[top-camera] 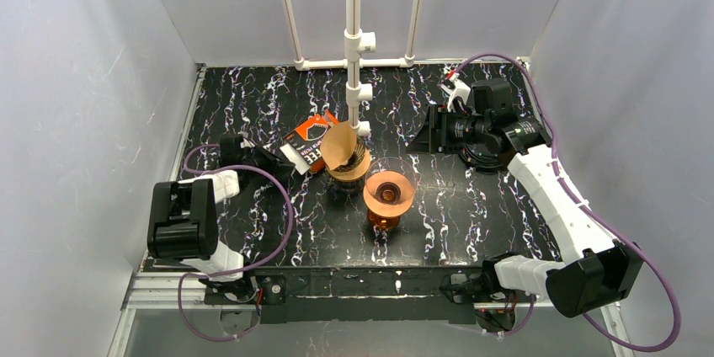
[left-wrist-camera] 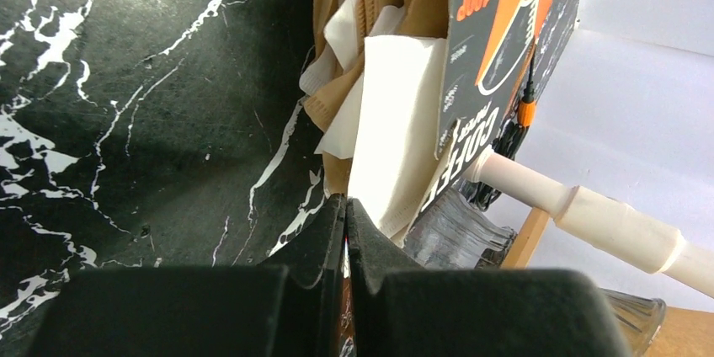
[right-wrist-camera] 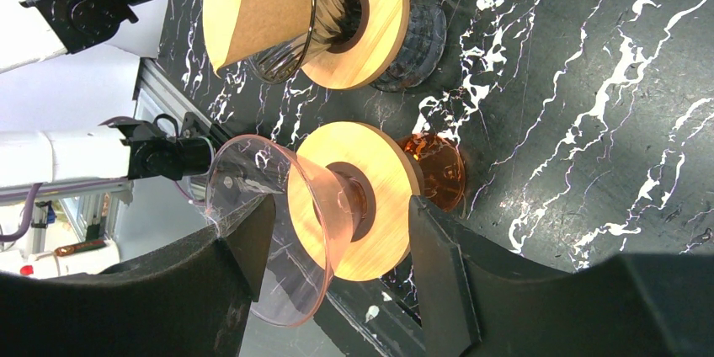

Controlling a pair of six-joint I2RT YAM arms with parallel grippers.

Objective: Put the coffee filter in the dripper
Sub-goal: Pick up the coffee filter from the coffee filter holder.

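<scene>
One filter (right-wrist-camera: 253, 3) already sits loosely in the clear dripper (right-wrist-camera: 362, 29) near the box (top-camera: 303, 140), so placing looks almost finished: the left gripper (left-wrist-camera: 346, 205), jaws shut on nothing, or the wide-open right gripper (right-wrist-camera: 335, 222) probably need only press it down.

Left arm (top-camera: 181, 221) sits folded at the near left corner, black elbow block up, white forearm angled forward and inward. The left claw (top-camera: 238, 146) points toward the middle, and the wrist view shows its two fingers (left-wrist-camera: 316, 247) shut together with only a slight gap. Right arm (top-camera: 551, 184) goes from its base at the near right out to a black elbow, then its long white link slants toward the far side, where the wrist turns left. The right claw (top-camera: 427, 131) lies roughly level, facing left, its fingers (right-wrist-camera: 438, 273) spread wide apart.
</scene>
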